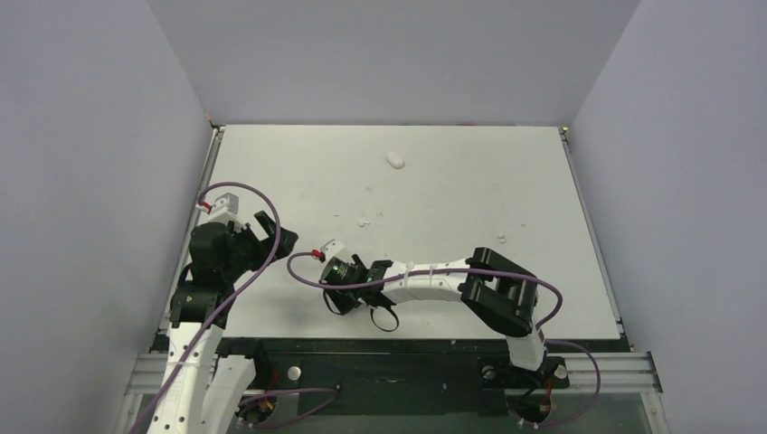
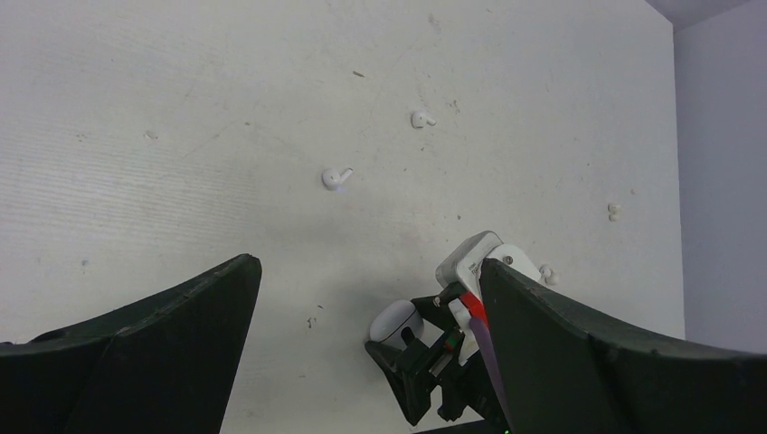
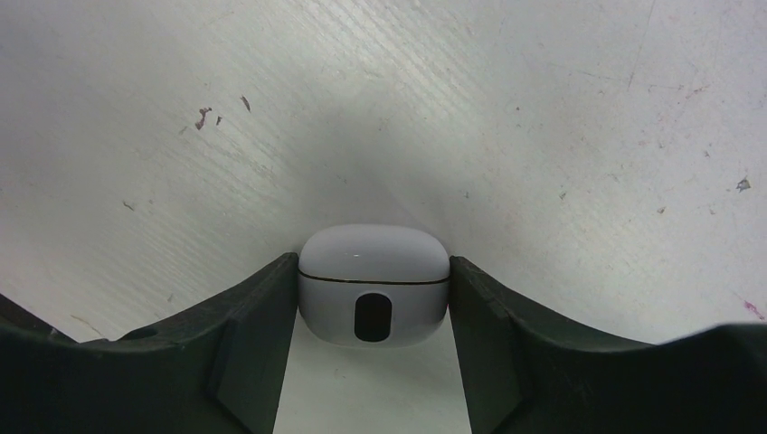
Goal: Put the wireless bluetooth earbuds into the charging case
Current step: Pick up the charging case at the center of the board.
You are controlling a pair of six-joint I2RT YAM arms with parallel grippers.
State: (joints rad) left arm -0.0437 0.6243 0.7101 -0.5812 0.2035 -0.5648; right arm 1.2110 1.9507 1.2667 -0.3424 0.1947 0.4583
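Observation:
The charging case is a glossy white pebble with its lid shut and a dark oval on its front. My right gripper is shut on it, one finger against each side, low at the table. The case also shows in the left wrist view inside the right gripper. In the top view the right gripper lies left of centre and hides the case. Tiny white earbuds lie loose on the table. My left gripper is open and empty, left of the right gripper.
A small white oval object lies at the far middle of the table. Tiny white bits lie mid-table. Grey walls close in the left, right and back sides. The table is white.

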